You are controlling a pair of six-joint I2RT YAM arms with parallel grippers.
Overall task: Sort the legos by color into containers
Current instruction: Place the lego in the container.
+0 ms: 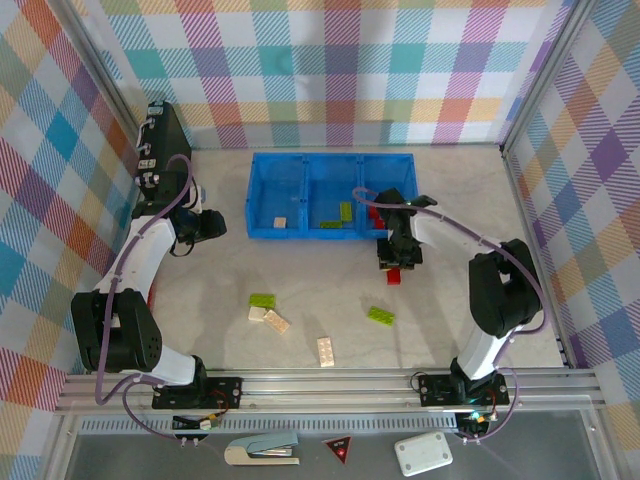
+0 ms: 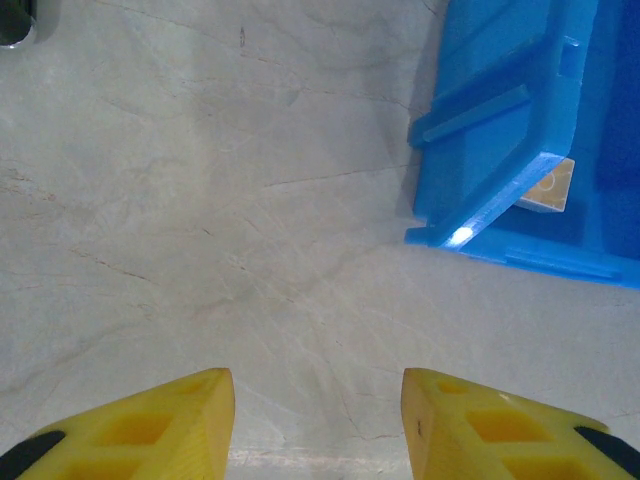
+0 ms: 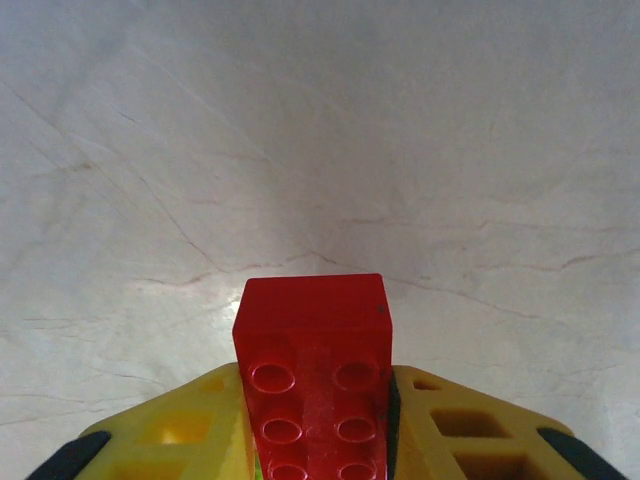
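A bright blue plastic tray (image 1: 262, 234) of three compartments sits at the back of the pale tabletop (image 1: 200, 330). A cream studded plastic brick (image 1: 281, 222) lies in its left compartment, a lime green brick (image 1: 345, 211) in the middle. Just before the right compartment, the right claw (image 1: 399, 268) clamps a red brick (image 3: 315, 330). Nearer, loose cream and green bricks (image 1: 326, 350) lie scattered.

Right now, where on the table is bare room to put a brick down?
Bare: the strip between the left hand and the left wall of the blue tray, and the far corner right of the tray. Crowded: the front middle, where lime and cream legos lie scattered.
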